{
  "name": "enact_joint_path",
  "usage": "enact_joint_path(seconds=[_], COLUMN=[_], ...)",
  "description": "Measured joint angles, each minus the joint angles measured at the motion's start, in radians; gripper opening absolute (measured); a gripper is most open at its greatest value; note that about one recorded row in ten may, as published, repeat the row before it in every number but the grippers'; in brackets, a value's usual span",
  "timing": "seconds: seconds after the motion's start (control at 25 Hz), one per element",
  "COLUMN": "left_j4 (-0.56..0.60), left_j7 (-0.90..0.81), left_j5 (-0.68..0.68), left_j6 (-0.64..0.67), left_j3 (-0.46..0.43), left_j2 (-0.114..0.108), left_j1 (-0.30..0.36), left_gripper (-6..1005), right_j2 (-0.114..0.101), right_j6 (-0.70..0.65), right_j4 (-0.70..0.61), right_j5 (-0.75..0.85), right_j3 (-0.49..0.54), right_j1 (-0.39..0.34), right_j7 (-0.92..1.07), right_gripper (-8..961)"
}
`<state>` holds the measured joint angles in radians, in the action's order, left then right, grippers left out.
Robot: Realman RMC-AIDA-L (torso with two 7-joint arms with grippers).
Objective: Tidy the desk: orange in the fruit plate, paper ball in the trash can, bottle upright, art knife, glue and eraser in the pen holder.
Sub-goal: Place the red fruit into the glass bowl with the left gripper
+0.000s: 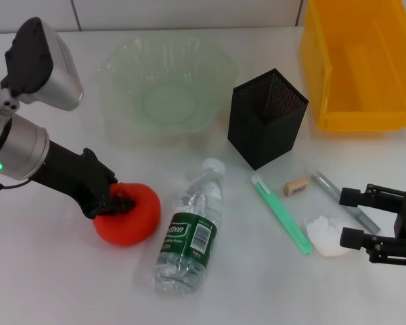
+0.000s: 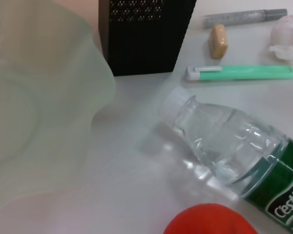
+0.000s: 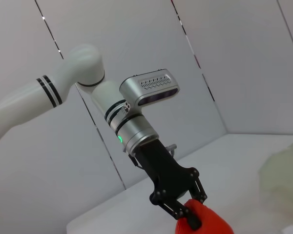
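On the white desk's near left, left gripper (image 1: 116, 201) pinching the orange (image 1: 132, 218), water bottle (image 1: 189, 233) lying beside it, fruit plate (image 1: 122, 64) behind, right gripper (image 1: 350, 217) spread beside the paper ball (image 1: 326, 236).

One orange (image 1: 128, 215), one bottle (image 1: 189, 230), one glass bowl (image 1: 115, 68), one mesh cup (image 1: 267, 118), one yellow bin (image 1: 358, 115), one paper ball (image 1: 327, 236), one eraser (image 1: 296, 187), one green knife (image 1: 281, 213), one grey stick (image 1: 328, 189), two grippers (image 1: 111, 200) (image 1: 348, 217).

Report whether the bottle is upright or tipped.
Tipped: the bottle lies on its side on the table, cap pointing toward the fruit plate.
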<state>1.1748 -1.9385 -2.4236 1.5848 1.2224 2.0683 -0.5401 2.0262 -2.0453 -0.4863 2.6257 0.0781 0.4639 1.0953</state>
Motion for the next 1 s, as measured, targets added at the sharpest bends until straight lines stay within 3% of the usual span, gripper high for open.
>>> enact_joint_path(seconds=[0.32, 0.6, 0.72, 0.8, 0.88, 1.0], left_j4=[0.102, 0.137, 0.147, 0.139, 0.071, 0.051], left_j7=[0.001, 0.001, -0.009, -0.010, -0.024, -0.028], left_j5=[0.034, 0.042, 0.057, 0.060, 0.067, 0.067], left_j6=[0.069, 0.011, -0.224, -0.264, -0.451, -0.480], left_j3=[-0.103, -0.154, -0.146, -0.137, -0.069, -0.053], left_j2=[0.000, 0.001, 0.006, 0.006, 0.007, 0.008], left_j1=[-0.022, -0.057, -0.081, -0.081, -0.093, -0.099], left_gripper=[231, 156, 151, 148, 144, 150], right_j2=[0.000, -0.001, 0.000, 0.002, 0.005, 0.009], right_j6=[-0.001, -0.007, -0.006, -0.005, -0.004, -0.001], right_j4=[0.000, 0.000, 0.000, 0.002, 0.002, 0.004], right_j5=[-0.015, -0.026, -0.026, -0.026, -0.026, -0.027], right_j3=[0.000, 0.000, 0.001, 0.002, 0.003, 0.004], right_j1=[0.002, -0.006, -0.011, -0.013, -0.013, -0.015], right_j7=[0.002, 0.003, 0.003, 0.003, 0.003, 0.003], right_gripper=[765, 765, 765, 765, 765, 765])
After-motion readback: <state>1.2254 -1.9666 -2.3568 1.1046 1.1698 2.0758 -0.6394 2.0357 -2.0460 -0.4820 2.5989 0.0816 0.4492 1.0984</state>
